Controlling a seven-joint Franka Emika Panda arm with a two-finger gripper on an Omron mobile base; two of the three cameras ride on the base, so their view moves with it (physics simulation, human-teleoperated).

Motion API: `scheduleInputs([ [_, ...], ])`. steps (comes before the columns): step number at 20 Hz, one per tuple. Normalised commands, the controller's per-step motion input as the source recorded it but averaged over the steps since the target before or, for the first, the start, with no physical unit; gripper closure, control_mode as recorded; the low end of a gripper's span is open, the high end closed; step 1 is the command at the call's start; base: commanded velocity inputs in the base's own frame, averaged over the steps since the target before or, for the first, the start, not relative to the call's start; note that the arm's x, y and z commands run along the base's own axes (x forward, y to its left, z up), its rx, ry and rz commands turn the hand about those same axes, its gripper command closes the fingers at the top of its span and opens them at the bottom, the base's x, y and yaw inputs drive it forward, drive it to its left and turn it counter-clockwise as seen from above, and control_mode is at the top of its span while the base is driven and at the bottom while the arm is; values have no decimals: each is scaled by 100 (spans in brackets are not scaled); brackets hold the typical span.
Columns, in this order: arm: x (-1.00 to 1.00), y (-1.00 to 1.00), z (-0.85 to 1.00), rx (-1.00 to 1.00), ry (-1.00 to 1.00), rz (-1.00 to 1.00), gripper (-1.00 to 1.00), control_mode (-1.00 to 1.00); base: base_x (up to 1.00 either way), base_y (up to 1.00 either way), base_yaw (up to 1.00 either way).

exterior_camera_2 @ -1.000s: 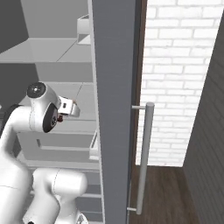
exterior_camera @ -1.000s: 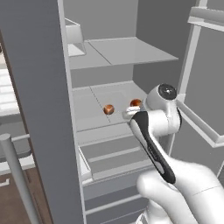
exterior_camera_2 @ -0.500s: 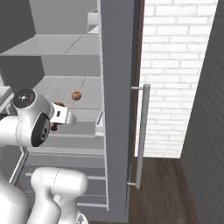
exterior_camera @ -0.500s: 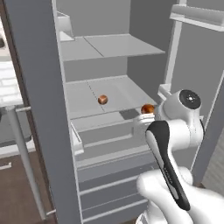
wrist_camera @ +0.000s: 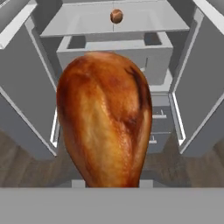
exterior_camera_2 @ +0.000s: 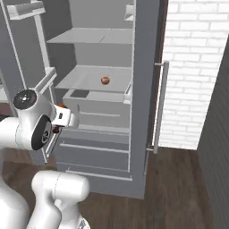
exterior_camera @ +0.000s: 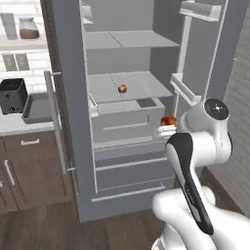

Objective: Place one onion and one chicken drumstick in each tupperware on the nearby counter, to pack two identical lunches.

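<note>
My gripper (exterior_camera: 166, 128) is shut on a browned chicken drumstick (wrist_camera: 105, 122), held in front of the open fridge, outside its shelves. In the hand view the drumstick hides the fingertips. From the left base view the drumstick (exterior_camera: 168, 120) shows just above the hand, and the gripper (exterior_camera_2: 62, 117) sits at the arm's end in the right base view. One brown onion (exterior_camera: 122, 89) (exterior_camera_2: 105, 80) (wrist_camera: 116, 16) lies on the middle fridge shelf. A grey tupperware (exterior_camera: 36, 108) rests on the pale counter (exterior_camera: 19, 128) to the left of the fridge.
A black toaster (exterior_camera: 12, 95) stands beside the tray. The fridge's left door (exterior_camera: 66, 112) with its long handle stands between the arm and the counter. The right door (exterior_camera: 215, 58) is swung open. Drawers (exterior_camera: 127, 124) lie below the onion's shelf. A brick wall (exterior_camera_2: 197, 67) is on the right.
The whole picture has shifted: the base has backed away from the fridge, bringing the counter and tray into view. The drumstick has come out of the shelf area with the gripper.
</note>
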Motion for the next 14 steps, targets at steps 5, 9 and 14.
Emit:
scheduleInputs([
  [5,0,0,0,0,0,0,100,100,-1,38,82],
  [9,0,0,0,0,0,0,100,100,0,41,87],
  [14,0,0,0,0,0,0,100,100,21,52,72],
])
